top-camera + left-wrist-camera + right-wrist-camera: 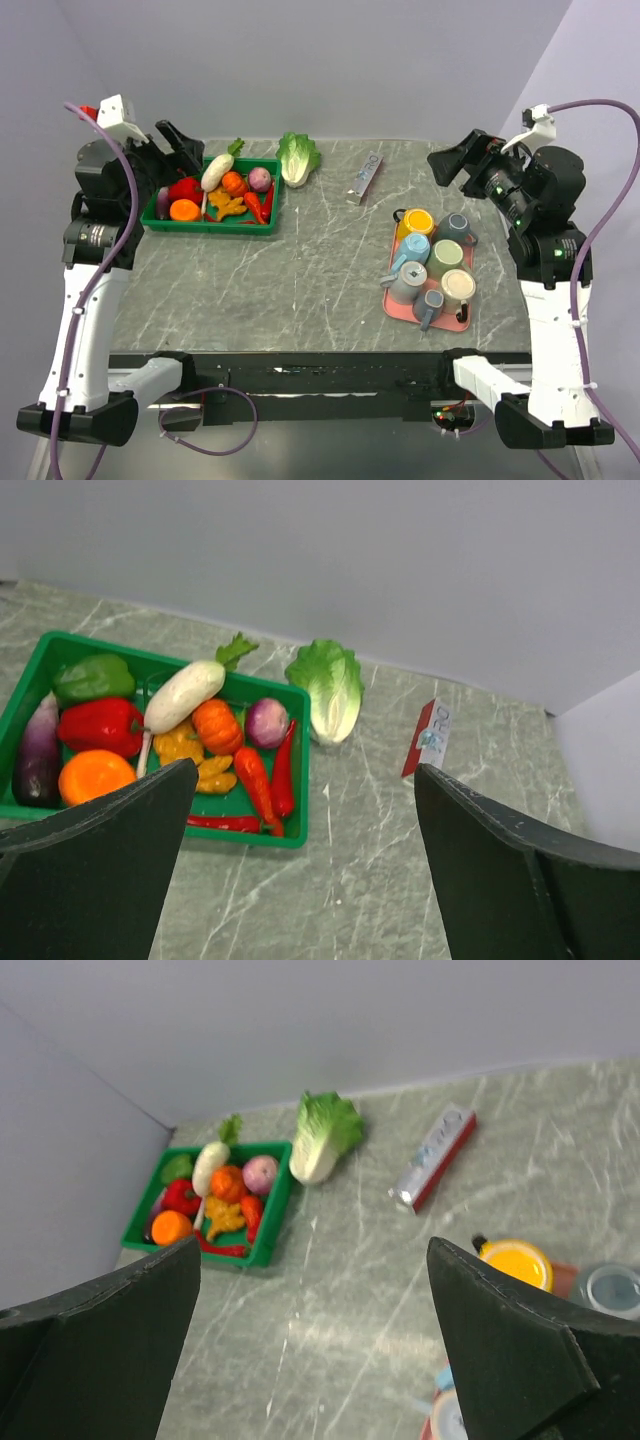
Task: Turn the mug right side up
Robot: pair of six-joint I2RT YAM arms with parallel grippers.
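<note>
- The right gripper (312,1245) hangs high above the table's right edge with its fingers spread wide and nothing between them. It is the arm nearer the work. A descent from this height at this slant could land on the wrong cup.
- The left gripper (306,768) is likewise wide apart and empty, above the green basket (212,229) of toy vegetables. Reaching across from there risks brushing the basket or the cabbage (298,157) beside it.
- The mug to be turned sits somewhere in the cluster of mugs (446,258) on the pink tray (400,310) at the table's right. I cannot tell from these views which one is inverted, so choosing the wrong one is the first hazard.
- The mugs stand touching or just beside one another. Open fingers coming down around one would likely nudge its neighbours, tipping them or pushing them off the tray.
- A glazed mug gripped by the wall may slip during the flip, especially if the handle catches a finger.
- The tray looks light, so a sideways push could slide it towards the table's near edge.
- The yellow mug (513,1263) lies closest to the right wrist's line of approach and would be struck first.
</note>
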